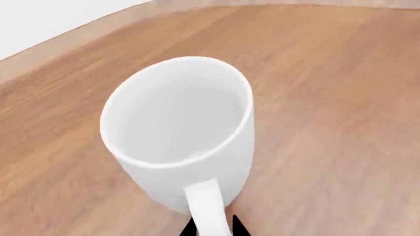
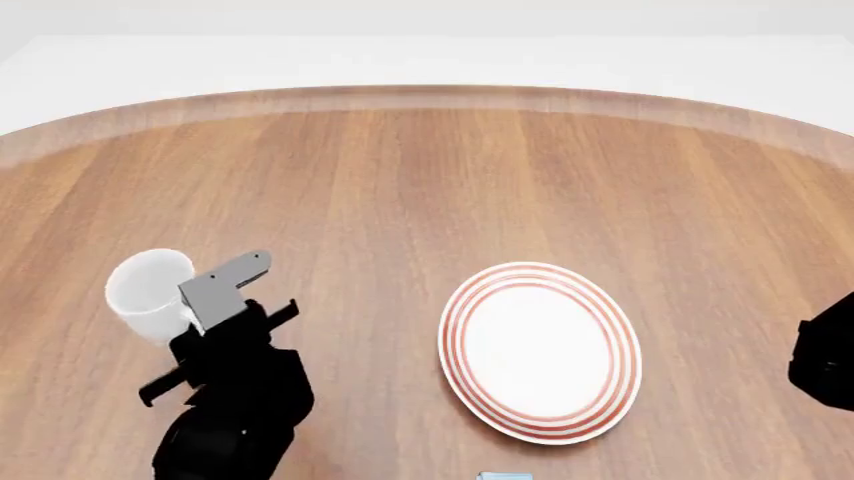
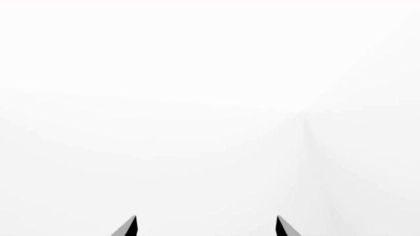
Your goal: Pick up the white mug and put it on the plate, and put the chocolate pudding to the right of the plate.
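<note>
The white mug (image 1: 180,128) stands upright on the wooden table (image 2: 400,170) at the left, and its loop handle (image 1: 208,206) points toward my left gripper (image 1: 213,227). The two black fingertips press against either side of the handle, so the gripper is shut on it. In the head view the mug (image 2: 144,290) sits just left of my left arm (image 2: 234,390). The plate (image 2: 541,350), white with red rings, lies right of centre with nothing on it. A light-blue sliver of the chocolate pudding (image 2: 505,476) shows at the bottom edge. My right gripper (image 3: 205,226) is open and faces only white background.
The round table's far rim (image 2: 427,95) curves across the back, with white floor beyond it. The right arm (image 2: 827,360) shows dark at the head view's right edge, off to the side of the plate.
</note>
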Tool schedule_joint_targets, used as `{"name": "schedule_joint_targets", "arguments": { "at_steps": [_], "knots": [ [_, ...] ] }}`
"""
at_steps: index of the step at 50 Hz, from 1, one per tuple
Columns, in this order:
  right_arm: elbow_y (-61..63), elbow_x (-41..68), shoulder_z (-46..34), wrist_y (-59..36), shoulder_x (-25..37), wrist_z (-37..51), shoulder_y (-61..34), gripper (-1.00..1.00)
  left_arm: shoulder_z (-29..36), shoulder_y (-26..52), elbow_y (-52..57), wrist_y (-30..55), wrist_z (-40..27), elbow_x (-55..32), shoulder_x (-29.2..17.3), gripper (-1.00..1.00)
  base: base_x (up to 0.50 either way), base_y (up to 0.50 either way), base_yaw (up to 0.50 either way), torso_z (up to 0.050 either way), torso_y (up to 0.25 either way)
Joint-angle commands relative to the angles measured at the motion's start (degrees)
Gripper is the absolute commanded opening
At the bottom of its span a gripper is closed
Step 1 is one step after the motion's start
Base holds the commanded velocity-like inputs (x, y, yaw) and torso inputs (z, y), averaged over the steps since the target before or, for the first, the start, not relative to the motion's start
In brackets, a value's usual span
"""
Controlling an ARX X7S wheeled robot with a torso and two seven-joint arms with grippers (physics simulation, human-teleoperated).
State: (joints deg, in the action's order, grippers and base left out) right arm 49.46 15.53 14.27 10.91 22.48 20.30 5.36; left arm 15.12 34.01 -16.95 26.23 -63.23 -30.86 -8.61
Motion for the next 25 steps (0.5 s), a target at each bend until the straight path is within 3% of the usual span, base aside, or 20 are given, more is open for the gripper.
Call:
{"name": "schedule_joint_targets", "arguments": {
  "at_steps": [1,13,20,21,25],
  "knots": [
    [0.1,-0.1,-0.2,-0.3,0.2,0.3,-0.1,1.0,9.6,4.6,11.9,0.7,11.5,3.4,-7.3,-1.0,0.0,0.0,0.0,0.0,0.0],
    [0.4,0.3,0.0,-0.4,0.5,0.6,0.1,1.0,19.4,10.8,27.8,6.9,25.3,2.6,-15.1,-1.0,0.0,0.0,0.0,0.0,0.0],
    [0.4,0.4,0.1,-0.6,0.7,0.8,-0.1,1.0,20.6,15.8,26.1,7.5,35.9,-2.1,-15.9,-1.0,0.0,0.0,0.0,0.0,0.0],
    [0.3,0.4,0.0,-0.4,0.7,0.7,-0.1,1.0,19.2,16.5,25.3,8.2,39.8,-6.7,-15.4,-1.0,0.0,0.0,0.0,0.0,0.0],
    [0.1,0.5,0.0,-0.3,0.7,0.7,-0.1,1.0,21.9,19.2,23.4,7.6,43.2,-4.7,-15.1,-1.0,0.0,0.0,0.0,0.0,0.0]
  ]
}}
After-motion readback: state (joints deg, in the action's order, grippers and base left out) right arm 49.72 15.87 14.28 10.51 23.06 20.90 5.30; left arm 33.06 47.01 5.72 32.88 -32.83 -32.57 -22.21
